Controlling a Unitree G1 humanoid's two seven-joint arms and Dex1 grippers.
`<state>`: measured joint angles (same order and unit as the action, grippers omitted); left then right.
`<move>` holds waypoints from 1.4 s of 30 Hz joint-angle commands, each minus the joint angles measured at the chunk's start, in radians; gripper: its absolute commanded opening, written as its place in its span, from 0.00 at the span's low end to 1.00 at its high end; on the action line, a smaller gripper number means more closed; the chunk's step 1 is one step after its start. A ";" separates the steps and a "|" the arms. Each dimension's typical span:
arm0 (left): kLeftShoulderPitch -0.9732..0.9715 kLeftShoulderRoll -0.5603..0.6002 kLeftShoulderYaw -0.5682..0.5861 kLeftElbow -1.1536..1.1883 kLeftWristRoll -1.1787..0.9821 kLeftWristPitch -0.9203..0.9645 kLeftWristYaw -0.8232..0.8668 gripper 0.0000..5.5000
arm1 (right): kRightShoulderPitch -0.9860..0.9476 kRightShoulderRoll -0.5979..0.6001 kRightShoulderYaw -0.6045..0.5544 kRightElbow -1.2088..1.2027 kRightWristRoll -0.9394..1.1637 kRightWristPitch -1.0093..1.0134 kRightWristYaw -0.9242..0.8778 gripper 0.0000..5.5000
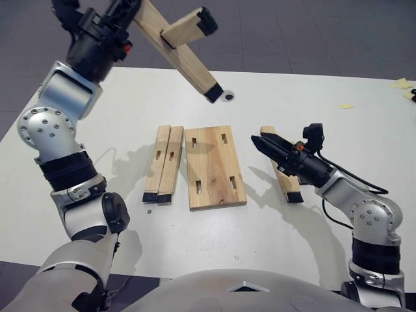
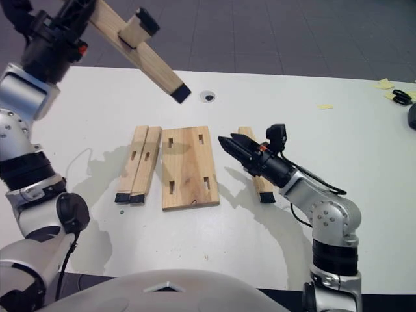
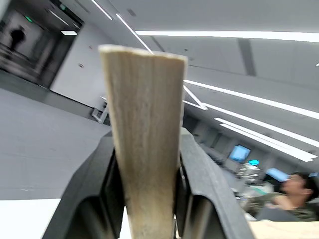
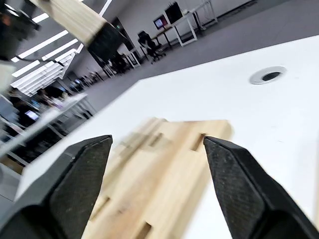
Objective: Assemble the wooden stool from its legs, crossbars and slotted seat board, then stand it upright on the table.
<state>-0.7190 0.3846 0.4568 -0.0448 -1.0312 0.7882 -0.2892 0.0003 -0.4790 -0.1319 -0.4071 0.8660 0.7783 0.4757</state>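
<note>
Left claw (image 3: 147, 144) clamps a pale, black-capped leg (image 1: 185, 62) with crossbar (image 1: 188, 27) aloft — right claw (image 1: 261, 142) gapes beside the slotted seat board (image 1: 214, 168).

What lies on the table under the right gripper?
A wooden leg lies flat under the right gripper; both ends show, but the gripper covers its middle.

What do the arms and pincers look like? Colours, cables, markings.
Silver-grey metal shells with black joint bands on both. The left arm shows a round cap ringed with small bolt holes. Wrists are black with a small red-orange mark. The left pincer and right pincer are black, two tapered fingers each. A thin black cable loops along the right arm, beside a small black wrist camera.
</note>
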 commanded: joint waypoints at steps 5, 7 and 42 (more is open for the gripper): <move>0.174 0.052 -0.110 -0.128 0.088 0.022 -0.045 0.19 | 0.073 -0.203 0.299 0.002 -0.516 -0.276 0.103 0.85; 0.199 0.075 -0.104 -0.162 0.054 0.051 -0.070 0.19 | 0.090 -0.231 0.359 0.032 -0.620 -0.341 0.118 0.91; 0.636 0.176 0.066 -0.490 -0.213 0.193 0.174 0.19 | 0.356 0.022 0.080 0.046 -0.562 -0.497 0.062 0.98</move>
<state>-0.1074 0.5437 0.5289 -0.5185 -1.2378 0.9784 -0.1285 0.3526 -0.4464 -0.0313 -0.3447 0.3007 0.2695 0.5431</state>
